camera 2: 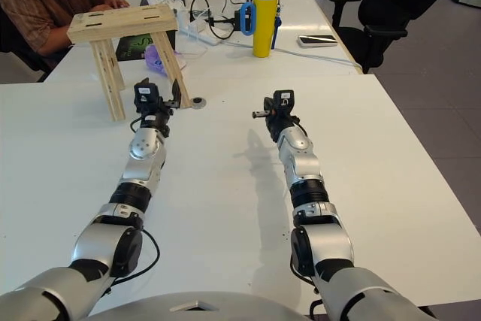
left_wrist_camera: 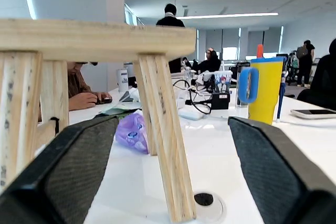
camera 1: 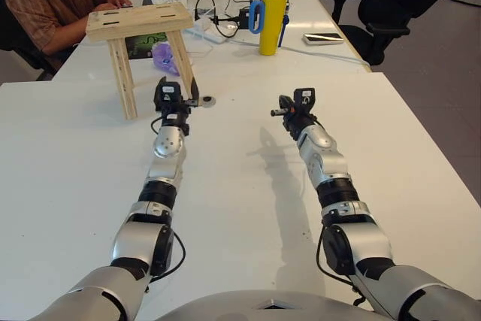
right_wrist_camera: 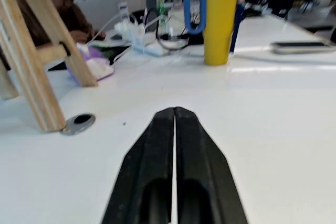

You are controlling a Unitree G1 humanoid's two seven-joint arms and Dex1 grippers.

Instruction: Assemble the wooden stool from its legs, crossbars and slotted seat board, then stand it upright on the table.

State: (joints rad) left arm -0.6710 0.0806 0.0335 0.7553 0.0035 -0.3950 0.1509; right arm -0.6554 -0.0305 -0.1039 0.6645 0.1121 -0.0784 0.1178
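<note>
You have the stool (camera 1: 139, 22) upright on the white table (camera 1: 75, 155): pale layered wood, flat slotted seat, splayed square legs. Your left gripper (camera 1: 179, 95) gapes wide at its near leg. The right gripper (camera 1: 275, 113), farther off, is pinched together.

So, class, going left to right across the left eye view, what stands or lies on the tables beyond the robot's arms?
The wooden stool → yellow mug → phone.

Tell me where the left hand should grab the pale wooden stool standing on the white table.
Probably the pale wooden stool's splayed near right leg, from the robot's side: it lines up with the left hand's open fingers, and is narrower than their gap.
</note>
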